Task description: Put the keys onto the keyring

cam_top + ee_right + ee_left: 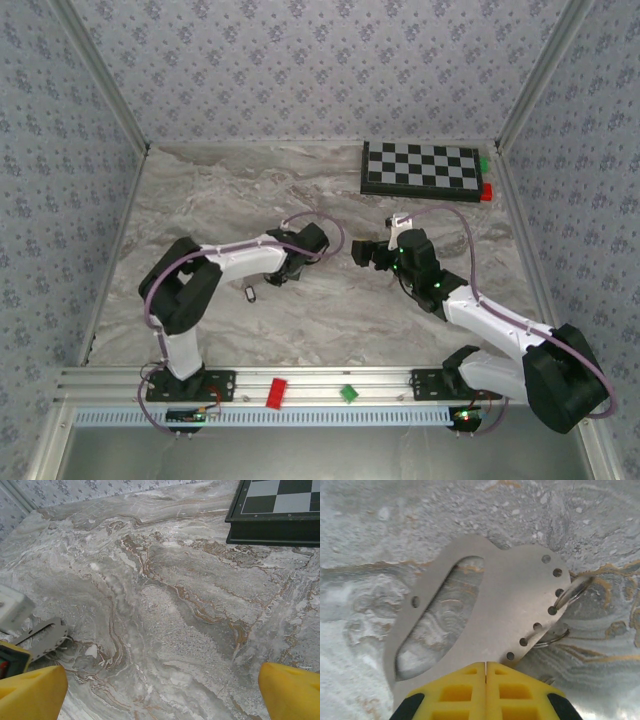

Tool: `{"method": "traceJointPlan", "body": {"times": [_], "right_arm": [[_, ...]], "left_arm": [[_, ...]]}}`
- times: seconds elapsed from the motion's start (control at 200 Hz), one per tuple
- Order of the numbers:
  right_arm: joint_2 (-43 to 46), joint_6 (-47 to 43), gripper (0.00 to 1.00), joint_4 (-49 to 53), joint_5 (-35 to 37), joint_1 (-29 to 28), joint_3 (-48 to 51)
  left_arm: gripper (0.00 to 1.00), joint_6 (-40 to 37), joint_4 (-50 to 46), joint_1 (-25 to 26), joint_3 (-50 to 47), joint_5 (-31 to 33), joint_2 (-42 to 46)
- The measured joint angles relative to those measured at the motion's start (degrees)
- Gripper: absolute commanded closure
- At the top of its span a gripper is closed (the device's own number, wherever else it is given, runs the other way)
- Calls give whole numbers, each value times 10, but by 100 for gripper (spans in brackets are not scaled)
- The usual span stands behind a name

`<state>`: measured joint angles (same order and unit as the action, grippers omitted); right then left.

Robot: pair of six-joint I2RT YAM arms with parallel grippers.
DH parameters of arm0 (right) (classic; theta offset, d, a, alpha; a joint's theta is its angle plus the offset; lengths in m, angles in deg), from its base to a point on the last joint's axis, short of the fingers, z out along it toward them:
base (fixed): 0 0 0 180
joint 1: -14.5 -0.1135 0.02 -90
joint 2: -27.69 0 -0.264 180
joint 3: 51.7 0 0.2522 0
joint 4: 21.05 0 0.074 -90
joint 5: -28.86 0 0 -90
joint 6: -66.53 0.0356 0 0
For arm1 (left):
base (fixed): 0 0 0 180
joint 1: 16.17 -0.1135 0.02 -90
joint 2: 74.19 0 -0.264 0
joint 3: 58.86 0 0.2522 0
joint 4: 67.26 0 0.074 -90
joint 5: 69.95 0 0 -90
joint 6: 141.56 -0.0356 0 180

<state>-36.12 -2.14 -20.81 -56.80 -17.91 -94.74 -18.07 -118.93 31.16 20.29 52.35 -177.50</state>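
Note:
The keyring (510, 610) is a flat pale metal plate with a long oval slot and a row of small holes, two of which carry thin wire rings (572, 592). It lies low over the marble. My left gripper (485, 664) is shut just above its near edge, yellow pads together; from above the left gripper (278, 272) points down at mid-table. One small dark key (248, 293) lies on the marble just left of it. My right gripper (360, 252) hovers open to the right, with only bare marble between its fingertips (35, 690). The keyring (42, 637) shows at its far left.
A black-and-white checkered board (420, 168) lies at the back right, with a red block (487, 192) and a green block (484, 163) at its right end. Another red block (275, 392) and green block (348, 393) sit on the front rail. Patterned walls enclose the table.

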Motion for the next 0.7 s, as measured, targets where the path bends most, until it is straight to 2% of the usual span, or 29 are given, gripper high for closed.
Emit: {"method": "traceJointPlan", "body": {"times": [0.335, 0.7], "right_arm": [[0, 0, 1, 0, 4, -1, 0], [0, 0, 1, 0, 4, -2, 0]], "left_arm": [[100, -43, -44, 0, 76, 19, 117], [100, -72, -54, 0, 82, -1, 129]]}}
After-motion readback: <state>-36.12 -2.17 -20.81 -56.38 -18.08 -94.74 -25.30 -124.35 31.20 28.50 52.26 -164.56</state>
